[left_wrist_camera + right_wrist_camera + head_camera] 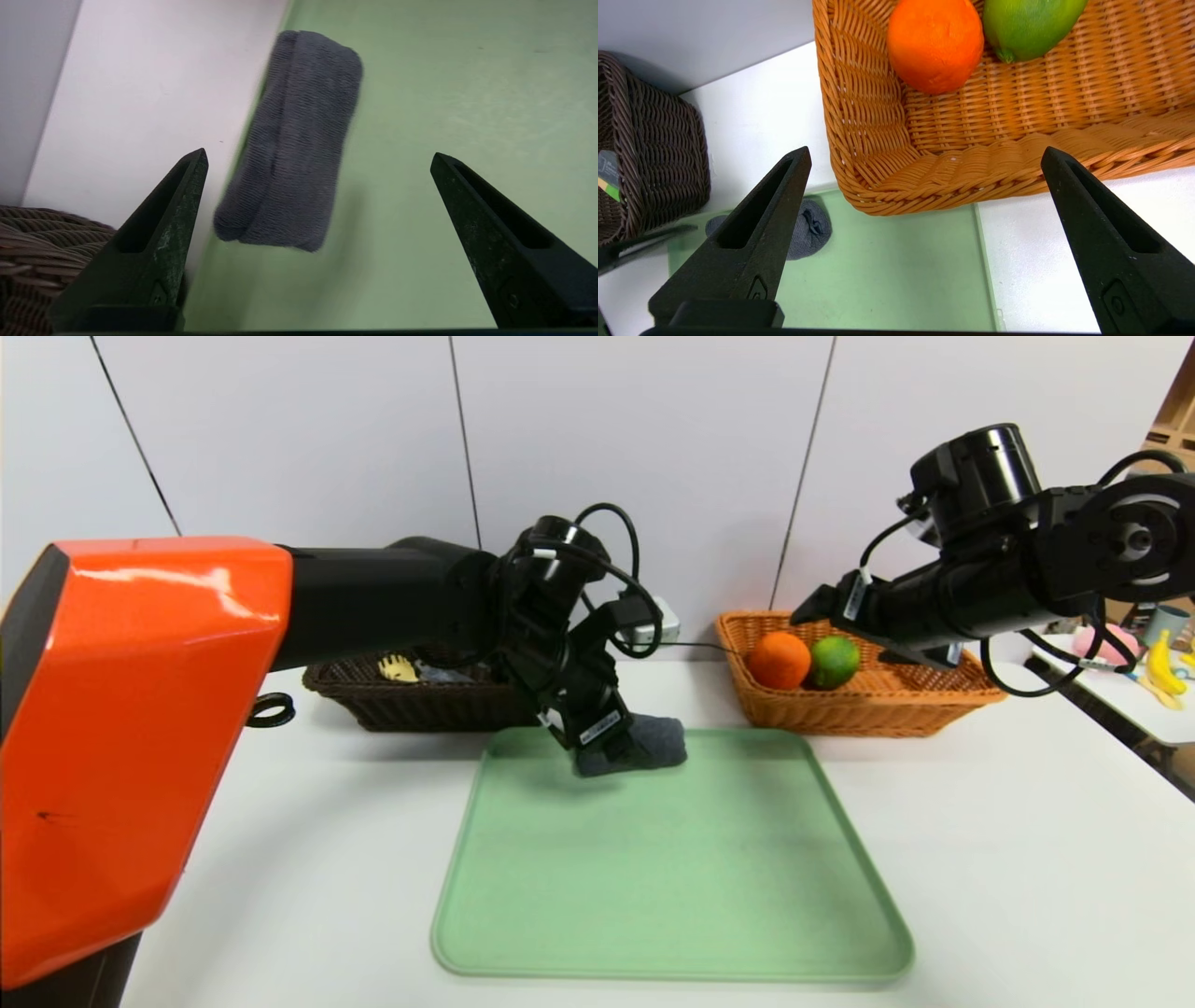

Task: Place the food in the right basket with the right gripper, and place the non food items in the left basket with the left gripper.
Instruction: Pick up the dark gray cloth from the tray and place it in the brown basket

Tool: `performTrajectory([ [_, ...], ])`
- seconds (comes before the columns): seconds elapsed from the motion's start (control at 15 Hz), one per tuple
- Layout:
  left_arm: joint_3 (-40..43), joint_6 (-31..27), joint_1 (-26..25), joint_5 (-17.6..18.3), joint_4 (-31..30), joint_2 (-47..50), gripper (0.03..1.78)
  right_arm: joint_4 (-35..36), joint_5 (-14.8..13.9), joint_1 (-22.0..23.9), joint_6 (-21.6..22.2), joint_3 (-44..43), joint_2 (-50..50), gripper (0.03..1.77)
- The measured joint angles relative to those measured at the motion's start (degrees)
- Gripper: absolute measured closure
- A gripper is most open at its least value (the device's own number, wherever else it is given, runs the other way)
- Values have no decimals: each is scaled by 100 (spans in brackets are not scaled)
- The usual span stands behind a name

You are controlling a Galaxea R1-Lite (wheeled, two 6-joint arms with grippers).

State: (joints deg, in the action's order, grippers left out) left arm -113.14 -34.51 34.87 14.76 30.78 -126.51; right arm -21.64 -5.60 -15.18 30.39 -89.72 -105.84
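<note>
Head view: the pale green tray (672,887) lies mid-bench with bare white bench (1008,859) on both sides. The rolled dark grey towel (644,747) lies at the tray's far edge, its long axis running along that edge. The left pincer (597,751) hangs just over the towel's near-left end. Behind it stands the left basket (420,695), holding the yellow fork-spoon (399,667). The right pincer (810,605) hovers over the right basket (859,705), where the orange fruit (780,660) and green fruit (834,661) touch.

Left wrist view: the left pincer (317,156) gapes wide, holding nothing; the towel (292,144) lies between its fingers, on the tray's rim.

Right wrist view: the right pincer (924,156) is spread wide and empty, above the basket's near corner (887,186).
</note>
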Motion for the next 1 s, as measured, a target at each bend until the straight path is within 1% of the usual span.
performTrajectory([
  [0.13,-6,-38,0,-49,-333,-113,12,0,23,0,1,56,0,10],
  [0.2,-6,-40,0,-51,-358,-151,12,6,33,-1,11,69,0,10],
  [0.67,-6,-38,35,-24,-223,-234,12,9,33,5,11,83,0,10],
  [1.0,-6,-29,195,-29,-278,-358,12,9,33,35,12,124,0,10],
])
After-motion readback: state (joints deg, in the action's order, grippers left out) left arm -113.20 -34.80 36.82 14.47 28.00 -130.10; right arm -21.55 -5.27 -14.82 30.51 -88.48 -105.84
